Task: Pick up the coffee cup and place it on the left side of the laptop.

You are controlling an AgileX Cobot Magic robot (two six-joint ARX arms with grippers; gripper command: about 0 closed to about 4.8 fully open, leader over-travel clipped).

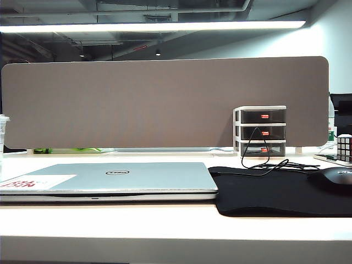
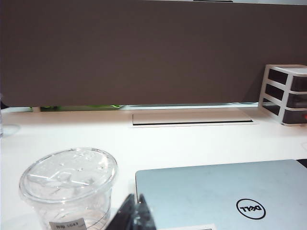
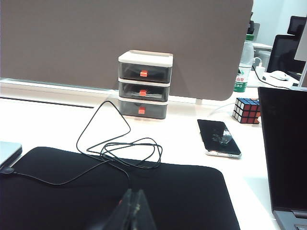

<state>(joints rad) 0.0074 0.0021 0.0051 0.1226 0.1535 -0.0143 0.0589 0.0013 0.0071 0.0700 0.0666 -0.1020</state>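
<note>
- My left gripper [image 2: 135, 215] has its jaws pressed together, empty, raised well above the table.
- My right gripper [image 3: 132, 213] is pinched closed too, over the black mouse pad [image 3: 120, 191].
- The coffee cup [image 2: 69, 184] stands upright just left of the laptop [image 2: 225, 194].
- Thin clear plastic: light, squashy, slick. I'd pinch gently mid-wall, below the lid.

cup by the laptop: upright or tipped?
Upright. In the left wrist view the coffee cup stands on the desk with its clear lid on top, level, beside the closed laptop. Contents: cannot tell.
</note>
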